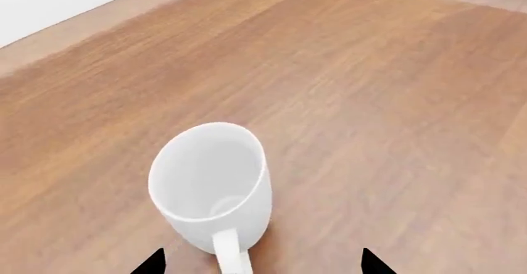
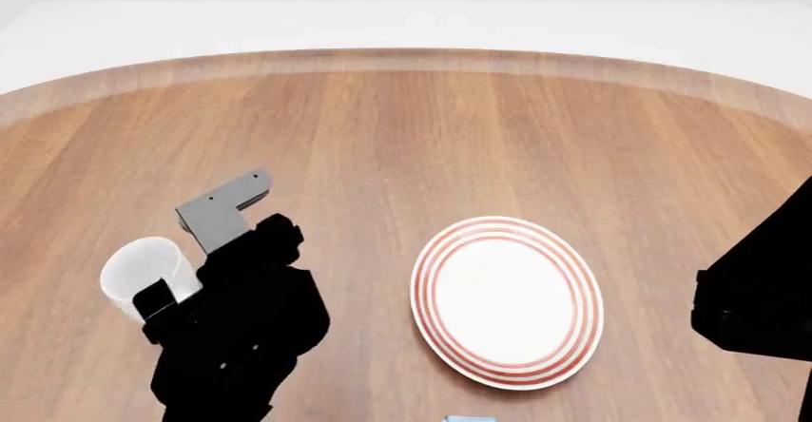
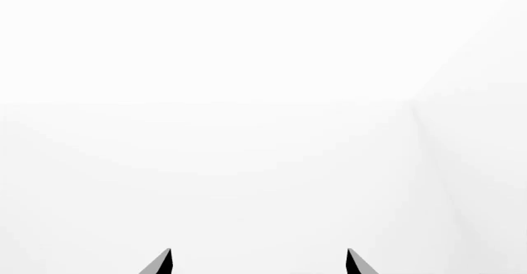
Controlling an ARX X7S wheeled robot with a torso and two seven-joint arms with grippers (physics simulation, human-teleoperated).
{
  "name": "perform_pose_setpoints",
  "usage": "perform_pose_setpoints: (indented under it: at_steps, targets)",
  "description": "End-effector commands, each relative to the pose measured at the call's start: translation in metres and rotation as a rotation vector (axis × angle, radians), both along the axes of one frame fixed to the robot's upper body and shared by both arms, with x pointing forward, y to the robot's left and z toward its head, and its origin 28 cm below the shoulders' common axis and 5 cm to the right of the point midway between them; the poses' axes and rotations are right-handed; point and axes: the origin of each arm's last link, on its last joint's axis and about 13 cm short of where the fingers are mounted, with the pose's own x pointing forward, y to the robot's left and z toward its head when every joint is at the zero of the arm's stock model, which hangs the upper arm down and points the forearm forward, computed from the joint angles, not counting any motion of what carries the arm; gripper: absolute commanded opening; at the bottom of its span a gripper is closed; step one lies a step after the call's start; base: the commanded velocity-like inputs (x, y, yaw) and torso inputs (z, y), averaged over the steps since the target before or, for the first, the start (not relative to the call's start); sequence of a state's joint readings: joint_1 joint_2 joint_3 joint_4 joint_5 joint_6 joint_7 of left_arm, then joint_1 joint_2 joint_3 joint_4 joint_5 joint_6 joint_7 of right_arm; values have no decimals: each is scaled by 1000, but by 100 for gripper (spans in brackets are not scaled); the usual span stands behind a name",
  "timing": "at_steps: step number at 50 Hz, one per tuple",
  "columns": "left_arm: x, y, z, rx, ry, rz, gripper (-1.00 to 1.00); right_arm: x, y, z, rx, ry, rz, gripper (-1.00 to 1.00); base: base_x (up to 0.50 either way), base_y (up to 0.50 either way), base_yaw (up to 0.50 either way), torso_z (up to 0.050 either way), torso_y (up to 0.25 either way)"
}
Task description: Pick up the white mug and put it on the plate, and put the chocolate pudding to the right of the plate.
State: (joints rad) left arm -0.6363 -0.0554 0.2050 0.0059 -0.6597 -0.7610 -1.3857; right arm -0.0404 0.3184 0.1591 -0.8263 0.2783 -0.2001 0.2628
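The white mug [image 1: 212, 184] stands upright on the wooden table, its handle [image 1: 233, 255] pointing toward my left gripper [image 1: 263, 265]. That gripper is open, one fingertip on each side of the handle, neither touching it. From the head view the mug [image 2: 143, 272] is at the left, partly covered by my left arm [image 2: 241, 327]. The plate [image 2: 508, 300], white with red rings, lies bare to the mug's right. My right gripper [image 3: 258, 261] is open against blank white. The chocolate pudding cannot be made out; only a pale blue sliver [image 2: 467, 419] shows at the head view's bottom edge.
The round wooden table [image 2: 406, 127] has its curved far edge at the back, with white floor beyond. My right arm [image 2: 762, 298] shows as a dark shape at the right edge, beside the plate.
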Motion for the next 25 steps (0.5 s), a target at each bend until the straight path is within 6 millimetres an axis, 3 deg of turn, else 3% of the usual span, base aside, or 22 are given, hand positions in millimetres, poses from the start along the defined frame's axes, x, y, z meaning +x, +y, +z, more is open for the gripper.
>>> perform_pose_setpoints:
  at_steps: [1, 25]
  targets:
    - [15, 7, -19, -12, 72, 49, 100, -1, -2, 1, -13, -9, -21, 100, 0, 0, 0, 0, 0]
    - [27, 17, -46, -32, 107, 53, 100, 1, -2, -1, -14, 3, -18, 100, 0, 0, 0, 0, 0]
